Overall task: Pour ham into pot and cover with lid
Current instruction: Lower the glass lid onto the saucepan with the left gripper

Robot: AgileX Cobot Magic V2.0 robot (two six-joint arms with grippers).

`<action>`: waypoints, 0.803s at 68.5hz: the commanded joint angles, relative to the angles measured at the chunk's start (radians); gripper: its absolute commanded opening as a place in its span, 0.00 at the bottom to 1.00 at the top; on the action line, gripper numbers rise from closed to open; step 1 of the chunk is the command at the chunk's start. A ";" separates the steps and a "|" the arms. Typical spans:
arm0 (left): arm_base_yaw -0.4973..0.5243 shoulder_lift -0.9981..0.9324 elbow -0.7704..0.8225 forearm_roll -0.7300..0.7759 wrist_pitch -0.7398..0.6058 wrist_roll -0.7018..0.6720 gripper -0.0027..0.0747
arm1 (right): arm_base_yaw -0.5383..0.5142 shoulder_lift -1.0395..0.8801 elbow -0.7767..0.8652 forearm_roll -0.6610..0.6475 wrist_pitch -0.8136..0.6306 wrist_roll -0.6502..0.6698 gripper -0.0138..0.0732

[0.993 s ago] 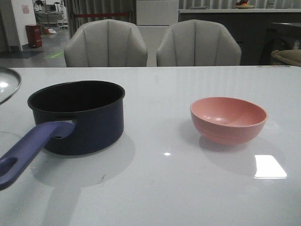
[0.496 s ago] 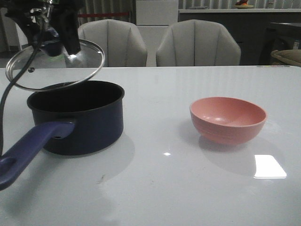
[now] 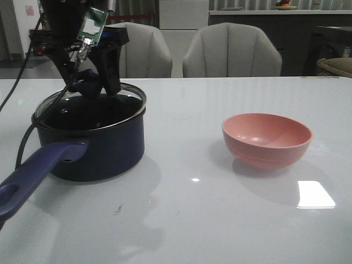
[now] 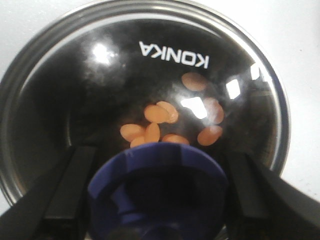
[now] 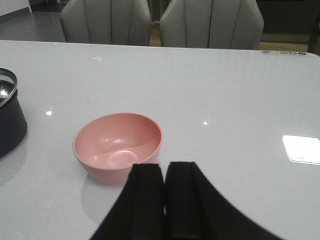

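At the left of the worktop [image 3: 181, 220] stands the pot [image 3: 102, 148], a round dark navy saucepan with a black inside and a long purple-blue handle [image 3: 33, 176] reaching toward the near left edge. The lid [image 3: 110, 102] lies on it, tilted slightly, its far edge a touch higher than the near one; it is clear glass with a shiny metal rim that matches the pot's width, and the wrist camera reads "KONKA" printed on the glass. The left gripper [image 3: 92, 82] comes down from above and pinches the lid's dark blue, flared, cup-shaped knob [image 4: 157, 192], one black finger [image 4: 67, 187] pressed against each side of it. Through the glass the ham [image 4: 162, 122] shows as several small flat oval orange-pink pieces lying close together on the black bottom of the pot, directly below the gripper. Further right, well apart from the pot, a salmon-pink bowl [image 3: 267, 138] sits upright on the worktop, smooth and matte, with nothing visible inside. The right gripper [image 5: 164, 200] hovers high above the worktop, well back from the bowl, its two black fingers slightly apart and holding nothing. The worktop is glossy white and throws back bright patches of light. Two grey padded chairs [image 3: 179, 52] stand behind its far edge.
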 commanded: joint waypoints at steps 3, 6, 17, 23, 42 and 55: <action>-0.007 -0.062 -0.038 -0.027 0.025 -0.008 0.34 | 0.000 0.005 -0.027 0.013 -0.070 -0.011 0.33; -0.007 -0.062 -0.038 -0.027 0.025 -0.008 0.34 | 0.000 0.005 -0.027 0.013 -0.070 -0.011 0.33; -0.007 -0.062 -0.038 -0.014 0.025 -0.008 0.34 | 0.000 0.005 -0.027 0.013 -0.070 -0.011 0.33; -0.007 -0.062 -0.033 -0.007 0.025 -0.008 0.34 | 0.000 0.005 -0.027 0.013 -0.070 -0.011 0.33; -0.007 -0.062 0.029 -0.005 0.027 -0.008 0.36 | 0.000 0.005 -0.027 0.013 -0.070 -0.011 0.33; -0.007 -0.062 0.029 -0.005 0.027 -0.008 0.47 | 0.000 0.005 -0.027 0.013 -0.070 -0.011 0.33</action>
